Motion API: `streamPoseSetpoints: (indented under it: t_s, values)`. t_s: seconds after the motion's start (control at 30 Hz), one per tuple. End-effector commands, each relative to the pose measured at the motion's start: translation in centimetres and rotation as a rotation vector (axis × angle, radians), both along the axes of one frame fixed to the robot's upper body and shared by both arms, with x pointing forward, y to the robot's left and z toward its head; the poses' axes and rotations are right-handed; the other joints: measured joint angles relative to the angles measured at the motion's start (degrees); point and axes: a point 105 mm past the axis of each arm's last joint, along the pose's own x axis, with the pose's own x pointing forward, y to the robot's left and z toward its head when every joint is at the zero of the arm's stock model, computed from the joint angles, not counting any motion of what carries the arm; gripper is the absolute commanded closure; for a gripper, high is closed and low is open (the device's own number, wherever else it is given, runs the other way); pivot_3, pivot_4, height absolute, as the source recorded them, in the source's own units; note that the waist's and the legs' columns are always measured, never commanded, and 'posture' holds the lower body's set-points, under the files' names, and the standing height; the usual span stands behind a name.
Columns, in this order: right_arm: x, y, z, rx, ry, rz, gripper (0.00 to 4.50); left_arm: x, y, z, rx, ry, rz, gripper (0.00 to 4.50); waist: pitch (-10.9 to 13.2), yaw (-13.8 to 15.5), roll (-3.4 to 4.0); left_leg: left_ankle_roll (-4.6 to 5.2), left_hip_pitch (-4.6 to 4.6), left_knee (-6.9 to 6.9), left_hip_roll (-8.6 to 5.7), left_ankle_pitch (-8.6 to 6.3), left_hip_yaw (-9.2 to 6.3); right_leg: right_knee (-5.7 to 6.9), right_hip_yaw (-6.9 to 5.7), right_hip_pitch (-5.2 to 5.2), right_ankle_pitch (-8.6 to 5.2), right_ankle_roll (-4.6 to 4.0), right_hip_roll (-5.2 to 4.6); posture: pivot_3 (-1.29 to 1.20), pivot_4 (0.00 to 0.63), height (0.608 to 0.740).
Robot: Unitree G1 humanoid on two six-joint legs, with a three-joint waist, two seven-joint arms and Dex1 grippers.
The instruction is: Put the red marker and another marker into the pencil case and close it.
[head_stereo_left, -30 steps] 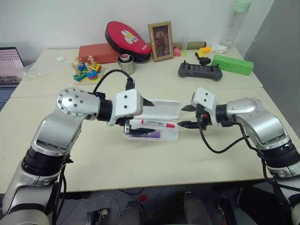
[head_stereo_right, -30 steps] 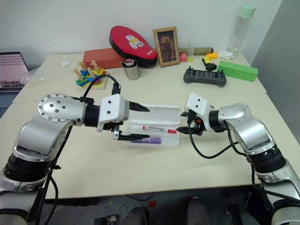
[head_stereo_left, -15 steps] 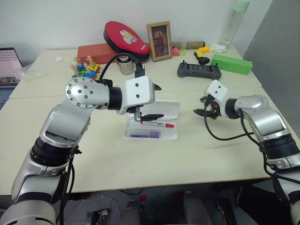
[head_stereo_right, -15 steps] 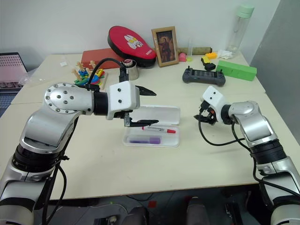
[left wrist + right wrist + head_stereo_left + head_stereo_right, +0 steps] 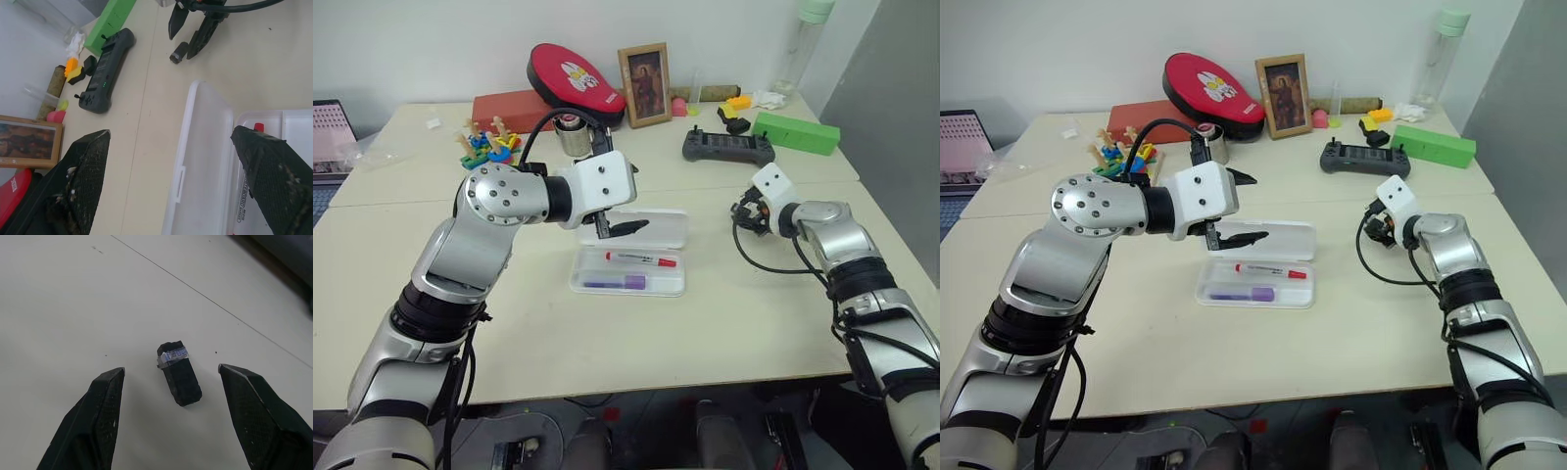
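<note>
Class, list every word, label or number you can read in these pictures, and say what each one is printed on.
"TEBOARD": the part I can read of the print along the red marker lying in the open pencil case.
Blue-and-white label on the small black block: blurred, unreadable.
White design on the red pouch: too small to read.

the red marker [image 5: 247,196] lying in the pencil case [image 5: 205,161] carries black print along its white barrel reading "whiteboard", cut off by the left gripper's finger. the small black block [image 5: 179,373] has a printed strip, too blurred to read.
</note>
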Motion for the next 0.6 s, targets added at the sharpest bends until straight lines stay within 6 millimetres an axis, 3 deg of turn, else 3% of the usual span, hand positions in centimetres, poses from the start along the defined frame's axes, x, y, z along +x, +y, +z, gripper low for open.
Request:
streamPoseSetpoints:
  t_s: [0.03,0.37,0.6]
  values:
    - [0.9,-0.3,1.4,0.067,-0.031,-0.025,1.27,0.0,0.3,1.0,0.012,-0.057,0.01,0.3,0.0,-0.17,0.0,-0.06,0.01,0.0,0.0,0.03,0.0,0.0,0.0,0.0,0.0,0.0,0.0,0.0,0.15,0.74]
    - [1.3,0.3,-0.2,0.174,0.048,-0.055,1.27,0.2,0.8,0.8,0.019,-0.057,0.025,0.3,0.0,-0.43,0.01,-0.12,0.02,0.0,0.0,0.07,0.0,0.02,0.02,0.0,0.0,-0.01,0.0,0.0,0.15,0.74]
    - [1.2,1.2,-0.4,0.18,0.056,-0.012,2.67,0.3,1.0,0.7,0.017,-0.055,0.035,0.26,0.0,-0.57,0.01,-0.12,0.05,0.02,0.0,0.07,0.0,0.06,0.03,0.0,0.0,-0.01,0.0,0.0,0.15,0.74]
